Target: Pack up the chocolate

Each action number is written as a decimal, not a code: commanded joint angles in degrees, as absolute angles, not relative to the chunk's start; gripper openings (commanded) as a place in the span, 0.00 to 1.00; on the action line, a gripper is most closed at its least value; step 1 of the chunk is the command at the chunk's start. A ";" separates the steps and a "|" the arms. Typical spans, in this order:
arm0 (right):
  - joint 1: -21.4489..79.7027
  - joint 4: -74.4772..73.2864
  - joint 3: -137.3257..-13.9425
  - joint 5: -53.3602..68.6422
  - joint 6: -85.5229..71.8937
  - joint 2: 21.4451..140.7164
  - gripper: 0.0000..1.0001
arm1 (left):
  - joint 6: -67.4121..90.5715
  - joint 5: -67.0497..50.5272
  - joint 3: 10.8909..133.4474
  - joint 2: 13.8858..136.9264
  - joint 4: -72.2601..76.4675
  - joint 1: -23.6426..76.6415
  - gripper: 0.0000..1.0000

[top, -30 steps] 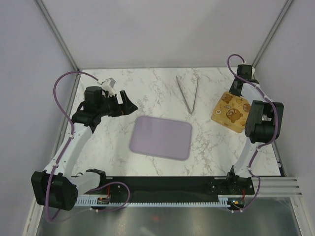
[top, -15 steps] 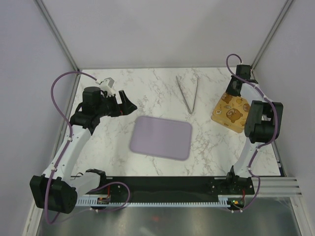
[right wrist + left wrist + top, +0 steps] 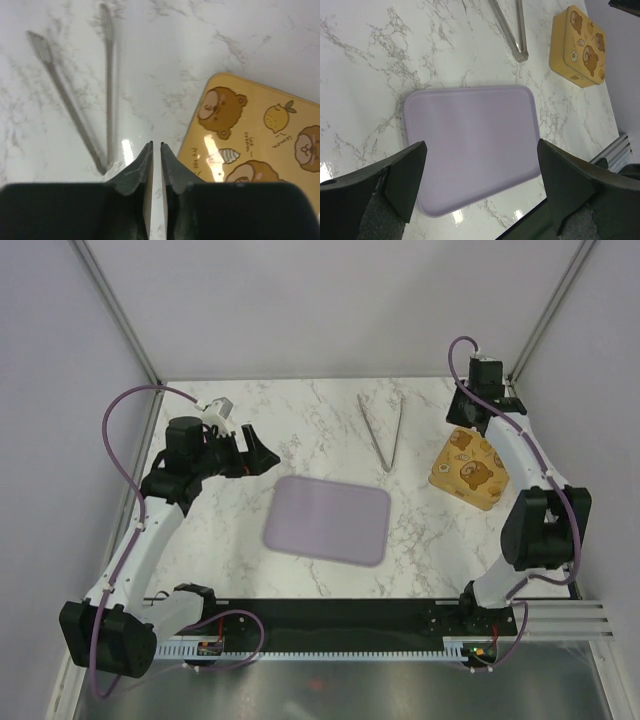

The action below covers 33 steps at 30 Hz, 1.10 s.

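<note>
No chocolate pieces show in any view. The lilac tray (image 3: 326, 520) lies empty at the table's middle; it also fills the left wrist view (image 3: 470, 145). The gold box (image 3: 470, 470) with bear pictures sits closed at the right, also in the right wrist view (image 3: 260, 135). My left gripper (image 3: 255, 452) is open and empty, held above the table left of the tray (image 3: 480, 185). My right gripper (image 3: 461, 416) is shut and empty, just beyond the box's far left corner (image 3: 155, 147).
Metal tongs (image 3: 385, 430) lie in a V at the back centre, between the tray and the box, and show in both wrist views (image 3: 512, 30) (image 3: 108, 75). Frame posts and walls close in the table's left, right and back sides.
My right arm has stretched out, carrying its gripper back and left from over the box's far edge to beyond its corner. My left arm has hardly moved.
</note>
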<state>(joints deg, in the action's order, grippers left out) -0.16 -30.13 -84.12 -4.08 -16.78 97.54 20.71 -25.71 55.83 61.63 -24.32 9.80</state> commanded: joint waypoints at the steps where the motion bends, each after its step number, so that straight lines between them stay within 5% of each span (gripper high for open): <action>1: 4.47 -27.44 -77.03 -1.59 -17.22 88.00 0.21 | 18.81 -30.49 55.20 59.86 -19.87 9.67 1.00; 5: 11.22 -23.47 -69.18 -0.09 -17.40 79.47 0.60 | 19.86 -34.36 53.27 58.01 -16.18 9.67 1.00; 6: 12.03 -22.77 -68.04 1.39 -17.05 76.67 0.86 | 20.04 -34.89 53.00 57.22 -15.74 9.75 1.00; 7: 12.74 -21.72 -65.77 3.32 -17.05 75.34 0.98 | 20.13 -35.59 52.74 56.78 -14.34 9.76 1.00; 12: 13.97 -13.12 -56.36 12.56 -22.57 66.03 0.98 | 20.65 -39.46 50.54 52.75 -9.59 9.84 1.00; 33: 13.89 -10.46 -51.06 14.06 -28.48 54.58 0.98 | 18.19 -34.72 48.16 41.48 -10.28 11.69 1.00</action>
